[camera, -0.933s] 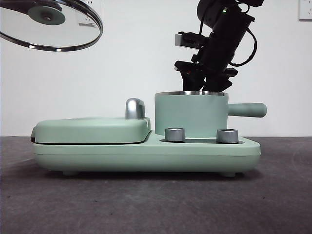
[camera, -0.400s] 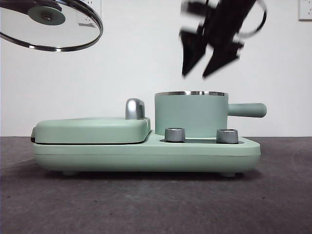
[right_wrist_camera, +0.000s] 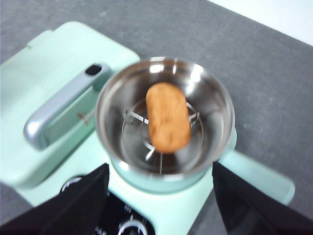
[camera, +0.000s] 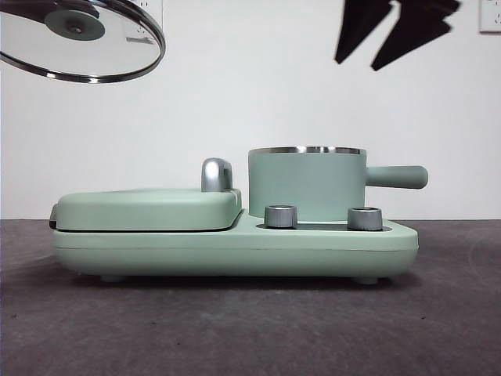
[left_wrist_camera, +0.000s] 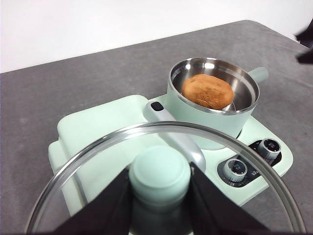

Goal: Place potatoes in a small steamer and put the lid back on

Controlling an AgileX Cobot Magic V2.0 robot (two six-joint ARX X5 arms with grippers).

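The orange-brown potato (right_wrist_camera: pixel 168 123) lies on the wire rack inside the mint-green steamer pot (camera: pixel 307 184); it also shows in the left wrist view (left_wrist_camera: pixel 207 91), and is hidden in the front view. My right gripper (camera: pixel 395 35) is open and empty, high above the pot (right_wrist_camera: pixel 164 117). My left gripper (left_wrist_camera: pixel 159 183) is shut on the green knob of the glass lid (left_wrist_camera: pixel 161 176) and holds the lid (camera: pixel 78 39) tilted, high at the left, well away from the pot (left_wrist_camera: pixel 213 95).
The pot stands on a mint-green cooker base (camera: pixel 235 247) with two steel knobs (camera: pixel 281 216). A flat green grill plate (camera: pixel 149 207) with a chrome handle (camera: pixel 215 174) sits beside the pot. The table (camera: pixel 250 329) is dark grey.
My right gripper has risen from the pot's rim to high above it, jaws open, leaving the potato in the pot. The lid has not moved.
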